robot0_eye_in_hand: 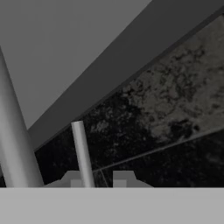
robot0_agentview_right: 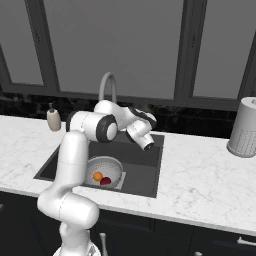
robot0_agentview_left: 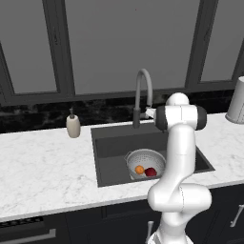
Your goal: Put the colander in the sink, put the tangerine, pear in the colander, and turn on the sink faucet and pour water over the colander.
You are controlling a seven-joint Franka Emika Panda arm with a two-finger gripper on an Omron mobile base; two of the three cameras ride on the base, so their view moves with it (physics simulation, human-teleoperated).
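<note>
1. white marble tabletop [robot0_agentview_left: 43,167] runs under tall dark-framed windows [robot0_agentview_left: 109,43], with a black marbled backsplash behind it.
2. dark sink [robot0_agentview_left: 114,143] set in the tabletop; the colander [robot0_agentview_left: 145,159] lies at its 6 o'clock end in the left base view, holding the tangerine [robot0_agentview_left: 139,169] and pear [robot0_agentview_left: 150,172] side by side.
3. faucet [robot0_agentview_left: 141,95] stands at the sink's 12 o'clock; soap bottle [robot0_agentview_left: 73,125] at 10 o'clock.
4. right base view shows a grey canister [robot0_agentview_right: 243,127] at 3 o'clock.
5. hand view shows the jaws parted around a thin faucet lever [robot0_eye_in_hand: 82,153].
</note>
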